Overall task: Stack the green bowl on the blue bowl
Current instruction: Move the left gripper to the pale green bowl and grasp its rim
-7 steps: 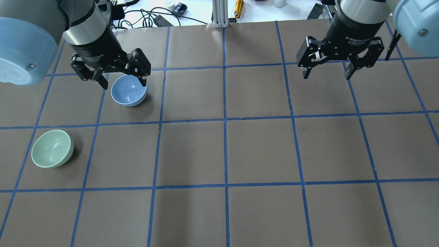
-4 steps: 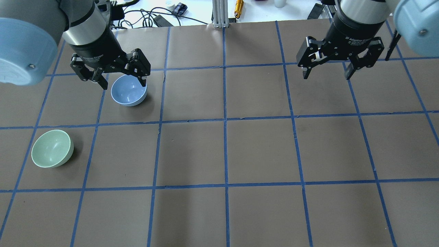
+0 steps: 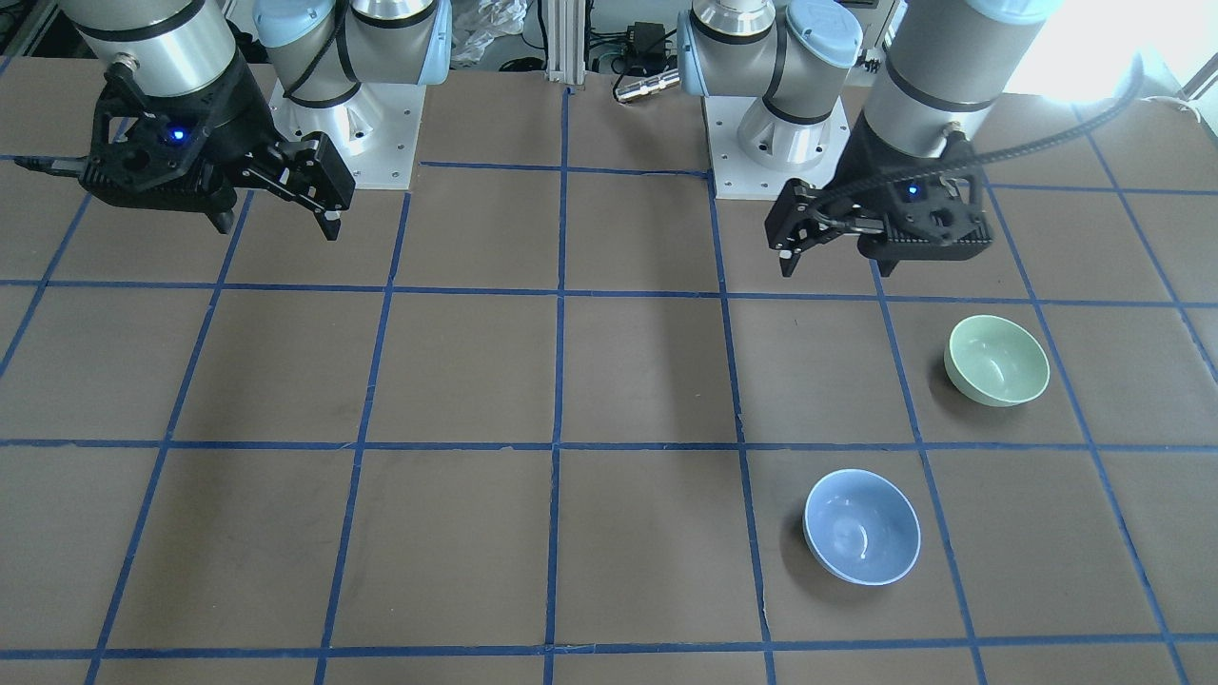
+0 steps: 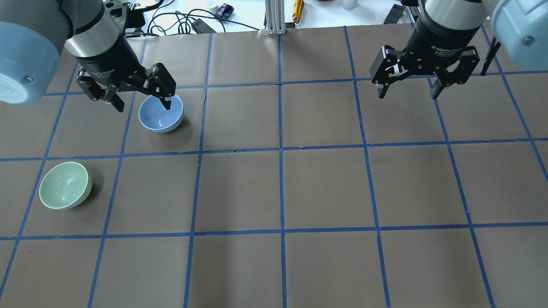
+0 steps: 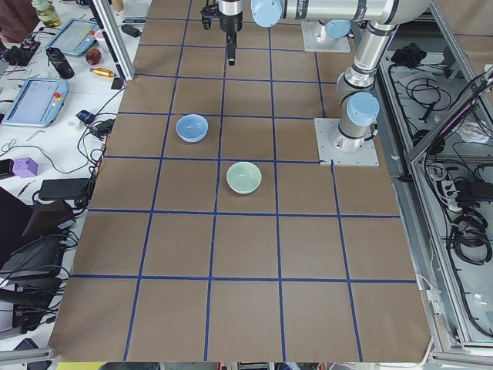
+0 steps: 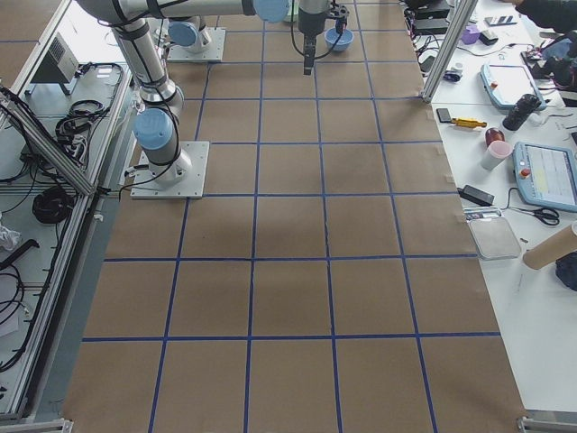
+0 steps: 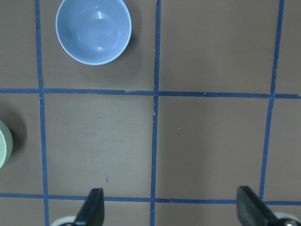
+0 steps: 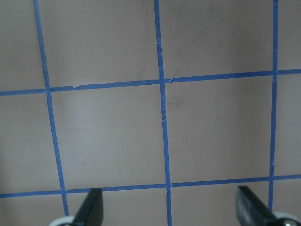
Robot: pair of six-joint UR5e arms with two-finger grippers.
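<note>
The pale green bowl point(image 4: 65, 185) stands upright and empty at the table's left; it also shows in the front view point(image 3: 996, 361) and at the left wrist view's edge point(image 7: 2, 143). The blue bowl point(image 4: 160, 113) stands upright and empty one grid square farther out and to the right point(image 3: 861, 526) point(image 7: 93, 30). The bowls are apart. My left gripper point(image 4: 142, 105) is open and empty, high above the table and overlapping the blue bowl's far rim in the overhead view point(image 3: 834, 266). My right gripper point(image 4: 407, 95) is open and empty, high over the far right squares point(image 3: 278, 228).
Brown paper with a blue tape grid point(image 4: 282, 188) covers the table. Cables and small tools point(image 4: 201, 21) and an aluminium post point(image 4: 274, 17) lie beyond the far edge. Both arm bases point(image 3: 343, 133) point(image 3: 780, 143) stand at the robot's side.
My left arm has shifted a little to the left in the overhead view, still open. The right arm and both bowls have not moved.
</note>
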